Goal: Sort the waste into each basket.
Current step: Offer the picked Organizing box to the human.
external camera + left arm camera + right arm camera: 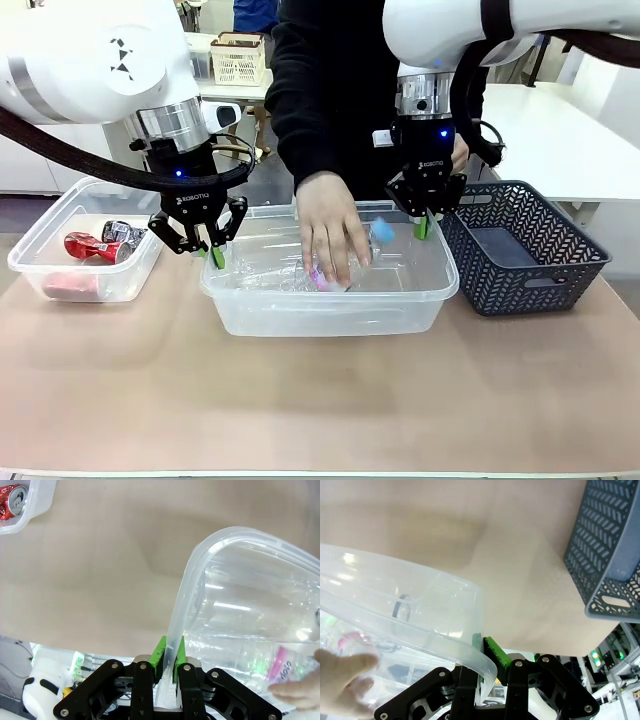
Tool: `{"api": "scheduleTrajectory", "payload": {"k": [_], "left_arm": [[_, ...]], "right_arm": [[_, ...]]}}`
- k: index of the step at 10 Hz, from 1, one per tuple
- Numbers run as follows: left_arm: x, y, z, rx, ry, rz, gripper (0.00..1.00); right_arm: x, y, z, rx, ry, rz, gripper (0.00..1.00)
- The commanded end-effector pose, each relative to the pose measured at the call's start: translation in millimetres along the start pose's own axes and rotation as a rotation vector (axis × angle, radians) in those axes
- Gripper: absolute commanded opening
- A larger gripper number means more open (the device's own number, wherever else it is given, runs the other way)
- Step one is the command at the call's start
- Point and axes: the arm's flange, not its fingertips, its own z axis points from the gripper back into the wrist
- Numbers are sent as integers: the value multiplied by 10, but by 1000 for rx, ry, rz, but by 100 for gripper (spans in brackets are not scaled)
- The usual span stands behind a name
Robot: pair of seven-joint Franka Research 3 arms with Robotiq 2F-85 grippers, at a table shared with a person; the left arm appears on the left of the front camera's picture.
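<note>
So your left claw (212, 252) is pinched on the left rim of the big middle tub (330, 310); in the left wrist view you can see the green pads (161, 655) squeezing the rolled edge. The right claw (424, 226) is clamped on the far right rim of the same tub, and the right wrist view shows the rim caught between its pads (496, 653). Both claws read "ROBOTIQ" in small white letters on the black body.

The person's hand (331, 235) is reaching down into that tub, fingers on a clear plastic bottle (300, 275) lying inside. There's a pink label (281, 663) on it with dark print, but I can't make it out.

The other clear tub (50, 232) sits at the left end of the tabletop (320, 400) with crushed red and silver cans (100, 243) in it. The dark lattice basket (522, 250) stands just right of the middle tub.
</note>
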Motion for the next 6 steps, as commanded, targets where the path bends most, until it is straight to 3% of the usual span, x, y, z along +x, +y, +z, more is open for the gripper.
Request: {"api": "scheduleTrajectory", "payload": {"k": [1, 6], "left_arm": [[18, -13, 29, -17, -5, 5, 8], [18, -13, 29, -17, -5, 5, 8]], "right_arm": [[-43, 36, 2, -4, -8, 12, 5], [-43, 36, 2, -4, -8, 12, 5]]}}
